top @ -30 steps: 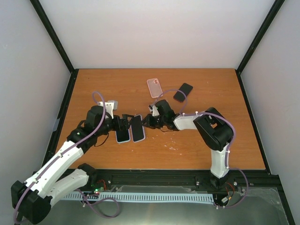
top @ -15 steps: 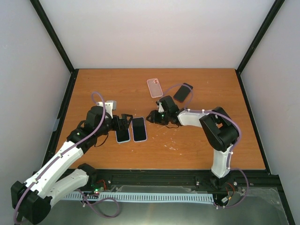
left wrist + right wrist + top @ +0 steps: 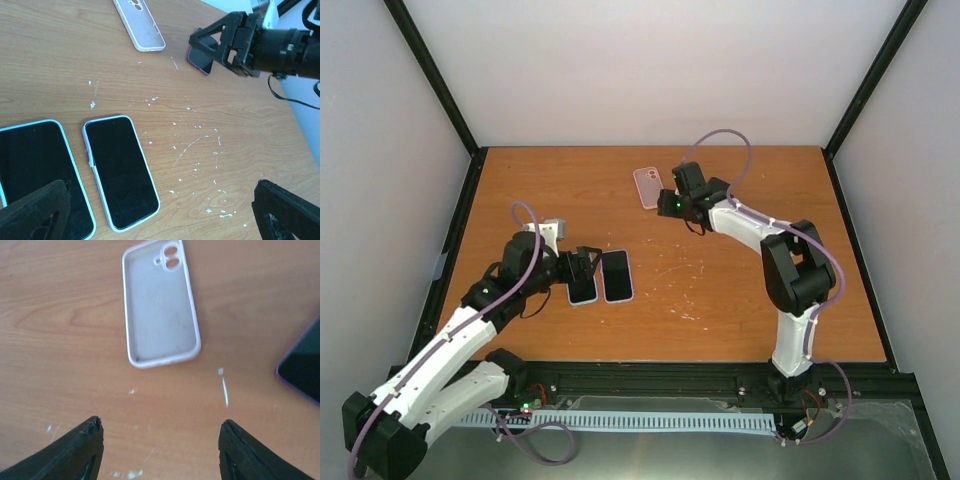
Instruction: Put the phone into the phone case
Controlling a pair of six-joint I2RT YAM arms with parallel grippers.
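Wood-grain surface (image 3: 60, 340) bears the pink phone case (image 3: 160, 302), empty, hollow side up; the dark phone (image 3: 305, 367) lies just right of it. My right claw (image 3: 160, 450) hangs spread, empty; my left claw (image 3: 160, 212) gapes beside two blue-cased phones (image 3: 120, 170).

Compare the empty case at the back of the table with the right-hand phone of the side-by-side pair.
The empty case shows a bare pale inside with camera holes; the right-hand phone shows a black screen. The case's rim is pinkish white, the phone's rim light blue. Both lie flat on the table.
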